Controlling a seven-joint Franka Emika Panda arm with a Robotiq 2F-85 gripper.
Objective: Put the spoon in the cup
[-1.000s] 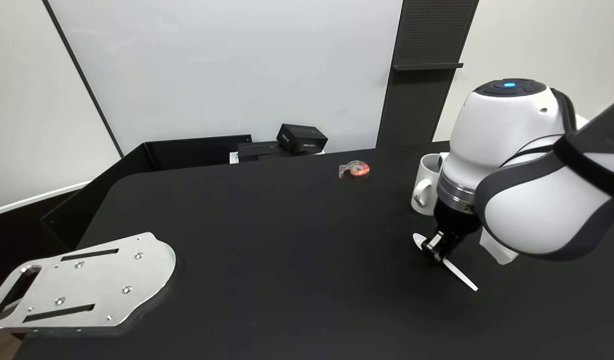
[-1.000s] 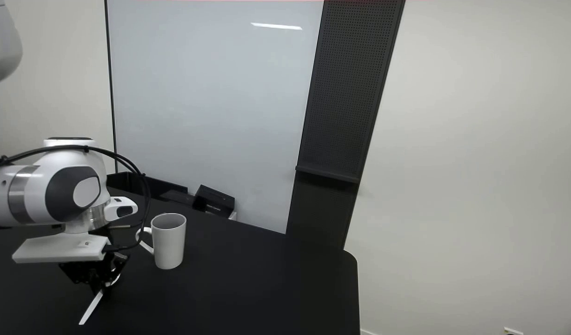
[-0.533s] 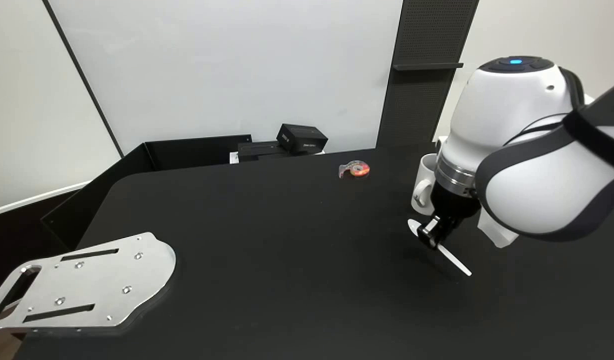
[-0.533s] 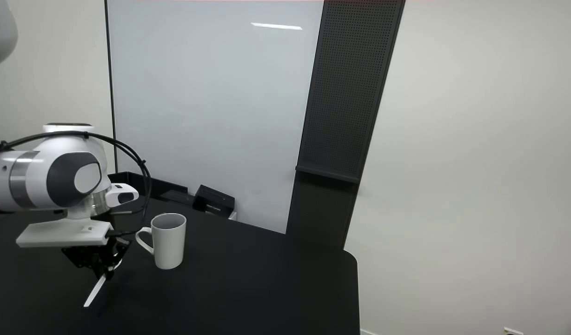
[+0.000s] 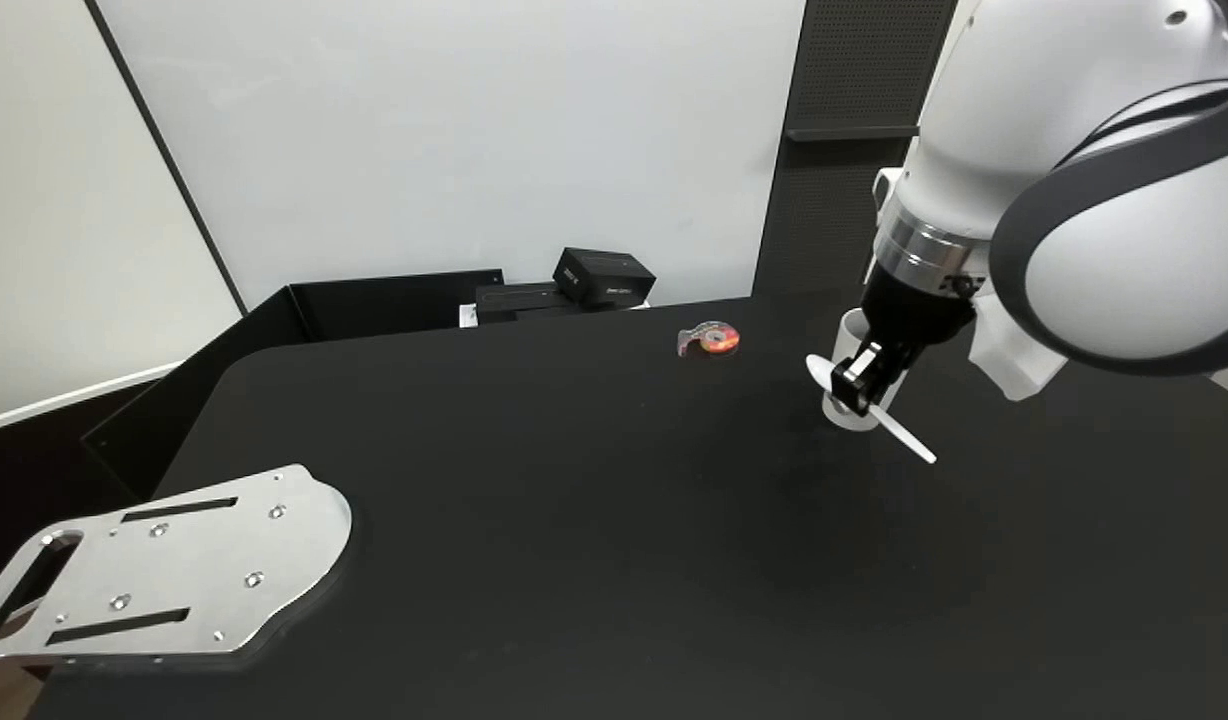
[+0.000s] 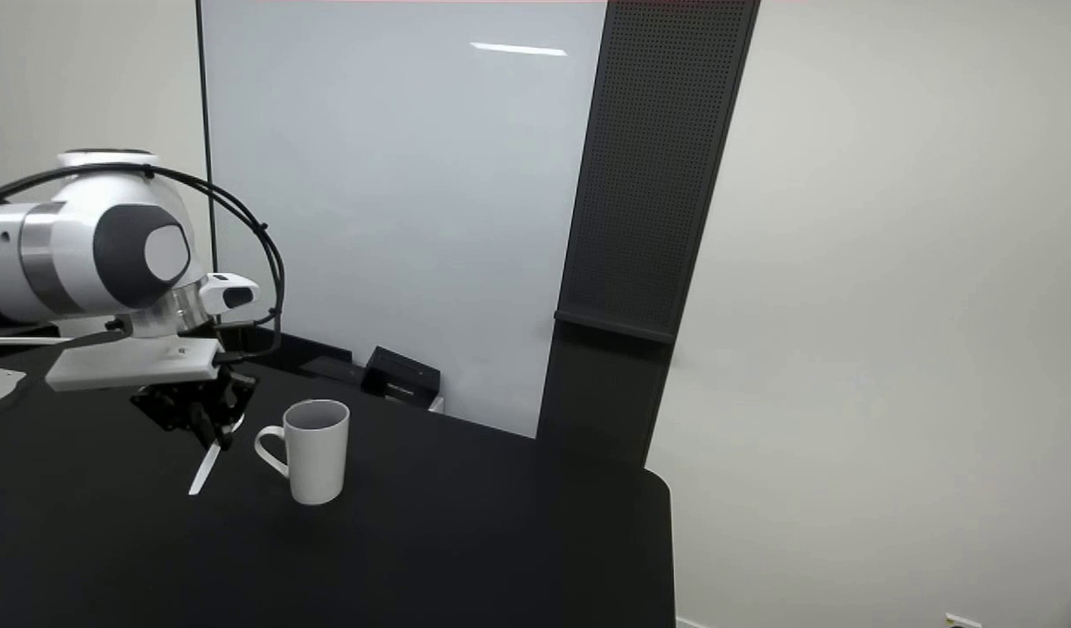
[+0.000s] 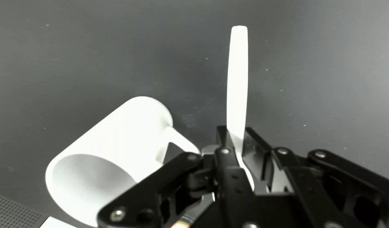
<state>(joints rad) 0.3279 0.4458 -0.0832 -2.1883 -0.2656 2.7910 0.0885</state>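
Observation:
The white spoon (image 5: 904,436) is held by its handle in my gripper (image 5: 854,388), roughly level above the table. In the wrist view the spoon (image 7: 237,76) passes between the fingertips (image 7: 235,137), handle end pointing away; its bowl is mostly hidden behind the gripper. The white cup (image 6: 317,458) stands upright on the table. My gripper (image 6: 211,433) is beside the cup's handle side, with the spoon (image 6: 204,469) apart from the cup. In the wrist view the cup (image 7: 128,133) is left of the gripper, mouth visible. In an exterior view the gripper partly covers the cup (image 5: 851,335).
A tape dispenser (image 5: 714,338) lies near the far edge of the black table (image 5: 534,520). A silver metal plate (image 5: 204,560) is at the table's left. Black boxes (image 5: 604,278) stand behind the far edge. The table's rounded corner (image 6: 658,488) ends right of the cup.
My gripper has risen with the spoon in it, from close above the table to about the cup's height. The cup has not moved.

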